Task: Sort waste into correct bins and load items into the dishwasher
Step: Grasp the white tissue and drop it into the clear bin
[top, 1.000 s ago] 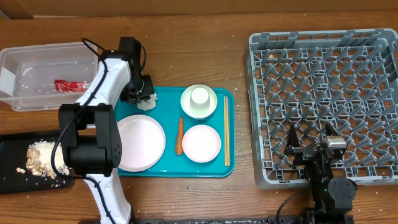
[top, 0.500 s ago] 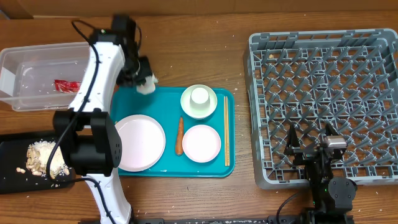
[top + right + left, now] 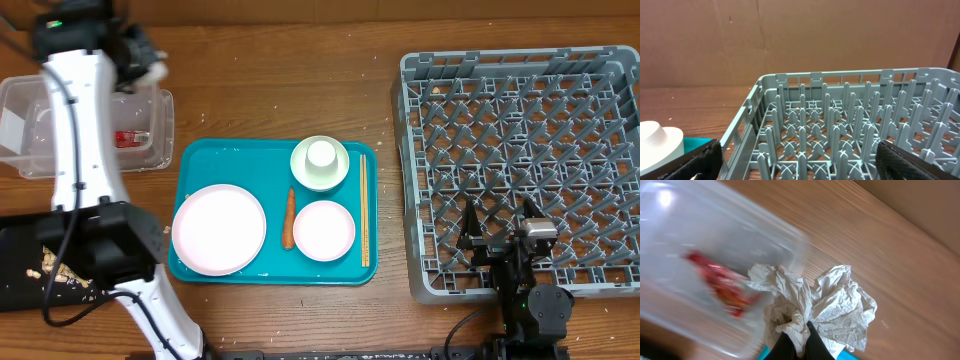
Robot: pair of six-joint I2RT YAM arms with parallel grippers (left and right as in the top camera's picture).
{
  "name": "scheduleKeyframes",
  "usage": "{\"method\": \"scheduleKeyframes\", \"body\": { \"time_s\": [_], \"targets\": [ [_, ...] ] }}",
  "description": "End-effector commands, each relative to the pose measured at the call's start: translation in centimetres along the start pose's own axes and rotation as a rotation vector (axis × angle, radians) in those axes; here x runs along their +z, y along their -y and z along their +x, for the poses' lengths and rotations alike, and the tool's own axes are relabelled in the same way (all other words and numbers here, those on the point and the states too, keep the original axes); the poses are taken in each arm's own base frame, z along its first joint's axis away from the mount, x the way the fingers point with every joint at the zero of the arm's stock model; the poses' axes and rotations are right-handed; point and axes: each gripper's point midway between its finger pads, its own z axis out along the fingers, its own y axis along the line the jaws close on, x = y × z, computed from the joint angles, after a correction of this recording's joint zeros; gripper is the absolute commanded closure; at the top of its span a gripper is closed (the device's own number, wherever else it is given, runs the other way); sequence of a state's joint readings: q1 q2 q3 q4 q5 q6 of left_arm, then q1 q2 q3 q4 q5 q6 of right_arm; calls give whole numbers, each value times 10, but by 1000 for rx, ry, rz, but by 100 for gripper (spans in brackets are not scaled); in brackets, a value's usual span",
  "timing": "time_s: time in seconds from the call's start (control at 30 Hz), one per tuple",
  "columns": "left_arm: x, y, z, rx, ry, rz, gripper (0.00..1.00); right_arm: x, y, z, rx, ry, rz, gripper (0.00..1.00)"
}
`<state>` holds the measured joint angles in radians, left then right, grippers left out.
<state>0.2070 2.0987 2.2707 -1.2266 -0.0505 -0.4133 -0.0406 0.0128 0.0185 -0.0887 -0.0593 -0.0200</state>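
Observation:
My left gripper (image 3: 143,62) is raised over the right rim of the clear tub (image 3: 25,95), shut on the crumpled white napkin (image 3: 815,305). The red wrapper (image 3: 130,138) lies in the tub and shows blurred in the left wrist view (image 3: 722,285). The carrot (image 3: 289,218), large plate (image 3: 220,228), small plate (image 3: 324,229), bowl (image 3: 303,172) holding an upturned cup (image 3: 321,154), and chopsticks (image 3: 364,210) lie on the teal tray (image 3: 200,160). Food scraps (image 3: 38,268) lie in the black tray (image 3: 15,250). My right gripper (image 3: 497,225) is open and empty over the grey dish rack's (image 3: 520,150) front edge.
The left arm's white links stretch from the table's front left up over the black tray and tub, hiding part of both. The dish rack (image 3: 840,125) holds nothing. The bowl's edge (image 3: 657,140) shows left in the right wrist view. Crumbs dot the wood.
My left gripper has lifted the napkin off the teal tray's back-left corner and carried it left and back to above the tub's right rim. The right arm has not moved.

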Motion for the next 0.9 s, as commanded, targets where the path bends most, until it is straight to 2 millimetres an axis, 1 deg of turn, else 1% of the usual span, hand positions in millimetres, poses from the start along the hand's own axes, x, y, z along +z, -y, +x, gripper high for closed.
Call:
{"method": "scheduleKeyframes", "body": {
  "time_s": [0.0, 0.07, 0.13, 0.23, 0.27, 0.3, 0.33, 0.37, 0.4, 0.5, 0.57, 0.6, 0.67, 0.73, 0.87],
  "targets": [
    [3, -51, -22, -111, 50, -89, 96, 0, 2, 1, -4, 8, 10, 0],
    [11, -73, -24, -148, 39, -117, 93, 0, 2, 1, -4, 8, 10, 0],
    [20, -93, -22, -190, 17, -144, 87, 0, 2, 1, -4, 8, 10, 0],
    [29, -111, -19, -216, -3, -167, 85, 0, 2, 1, -3, 8, 10, 0],
    [30, -115, -18, -223, -8, -172, 79, 0, 2, 1, -4, 8, 10, 0],
    [30, -118, -16, -229, -14, -176, 67, 0, 2, 1, -4, 8, 10, 0],
    [30, -121, -16, -233, -19, -179, 48, 0, 2, 1, -4, 8, 10, 0],
    [30, -122, -15, -234, -22, -180, 27, 0, 2, 1, -4, 8, 10, 0],
    [29, -123, -15, -236, -23, -182, 0, 0, 2, 1, -4, 8, 10, 0],
    [28, -124, -8, -236, -50, -185, 0, 0, 2, 1, -4, 8, 10, 0],
    [26, -120, -2, -238, -79, -166, 0, 0, 2, 1, -3, 8, 10, 0],
    [23, -115, 1, -239, -99, -139, 0, 0, 2, 1, -4, 8, 10, 0],
    [17, -103, 3, -241, -115, -77, 0, 0, 2, 1, -4, 8, 10, 0],
    [6, -87, 1, -231, -110, -3, 0, 0, 2, 1, -4, 8, 10, 0],
    [-30, -50, -2, -186, -70, 129, 0, 0, 2, 1, -4, 8, 10, 0]
  ]
}}
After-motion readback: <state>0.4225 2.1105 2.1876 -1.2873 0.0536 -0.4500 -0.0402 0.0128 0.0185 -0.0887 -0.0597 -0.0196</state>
